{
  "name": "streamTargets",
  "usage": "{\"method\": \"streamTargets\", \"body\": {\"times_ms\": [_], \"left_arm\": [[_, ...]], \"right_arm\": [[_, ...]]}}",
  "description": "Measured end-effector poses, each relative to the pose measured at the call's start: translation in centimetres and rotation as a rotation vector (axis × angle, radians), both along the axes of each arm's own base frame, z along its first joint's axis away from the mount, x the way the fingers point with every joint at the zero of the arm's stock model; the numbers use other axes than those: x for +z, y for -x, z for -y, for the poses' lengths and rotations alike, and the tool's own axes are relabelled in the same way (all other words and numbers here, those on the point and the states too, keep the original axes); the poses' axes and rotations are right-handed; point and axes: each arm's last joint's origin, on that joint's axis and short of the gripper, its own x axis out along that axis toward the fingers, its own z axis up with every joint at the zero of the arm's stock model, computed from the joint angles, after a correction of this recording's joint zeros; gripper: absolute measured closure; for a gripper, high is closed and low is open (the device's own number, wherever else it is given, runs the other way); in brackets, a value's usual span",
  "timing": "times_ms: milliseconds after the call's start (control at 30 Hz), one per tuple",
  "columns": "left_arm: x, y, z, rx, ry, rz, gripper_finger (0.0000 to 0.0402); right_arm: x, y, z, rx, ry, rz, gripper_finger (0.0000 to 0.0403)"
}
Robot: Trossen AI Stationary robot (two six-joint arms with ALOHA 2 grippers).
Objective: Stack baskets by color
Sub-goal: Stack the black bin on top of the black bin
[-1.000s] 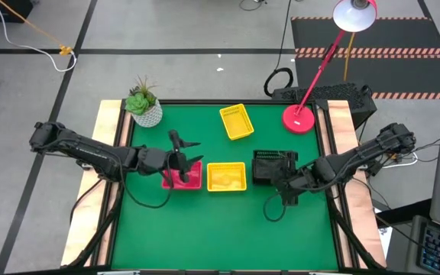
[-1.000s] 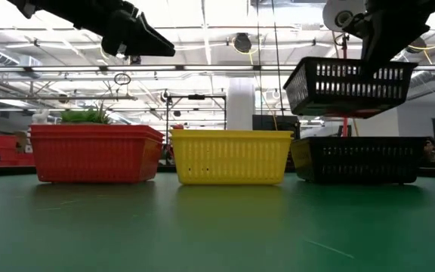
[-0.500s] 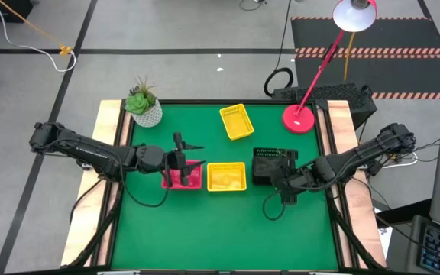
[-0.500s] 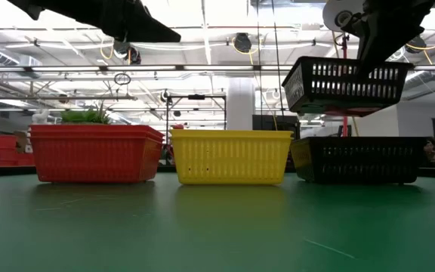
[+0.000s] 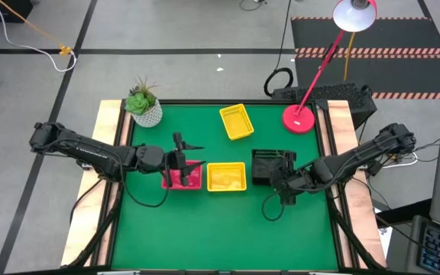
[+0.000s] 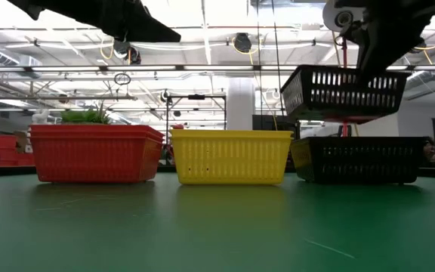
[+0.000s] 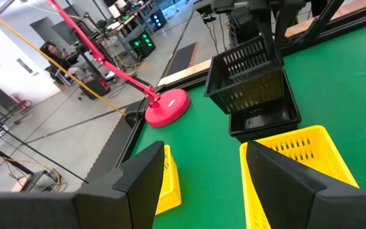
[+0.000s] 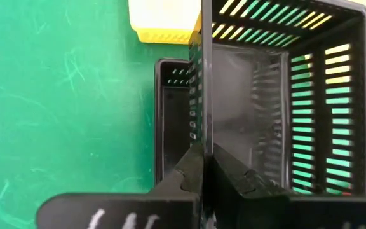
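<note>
Green counter [image 5: 205, 221] carries a row: red basket stack [image 6: 95, 153], yellow basket [image 6: 231, 156], black basket on the counter [image 6: 361, 159]; a spare yellow basket [image 5: 236, 121] sits near the back. Right hand [image 8: 203, 166] pinches the wall of the lifted black basket [image 6: 344, 91], directly above the black one, slightly offset. It's lower than a second ago. Left hand [image 7: 196, 175] hovers wide, empty, over the red stack.

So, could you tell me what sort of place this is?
Probably a robotics lab or workshop: exposed ceiling pipes and strip lights, hazard-striped floor mats, and a person at a workstation beyond the green table.
</note>
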Motion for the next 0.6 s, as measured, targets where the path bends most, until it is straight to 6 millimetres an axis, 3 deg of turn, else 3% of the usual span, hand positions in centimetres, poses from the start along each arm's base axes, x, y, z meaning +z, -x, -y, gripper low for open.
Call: {"method": "streamTargets", "body": {"times_ms": [600], "left_arm": [[0.0,0.0,0.0,-0.001,-0.006,-0.002,0.0176]], "right_arm": [[-3.8,0.6,0.4,0.000,0.014,-0.026,0.0397]]}}
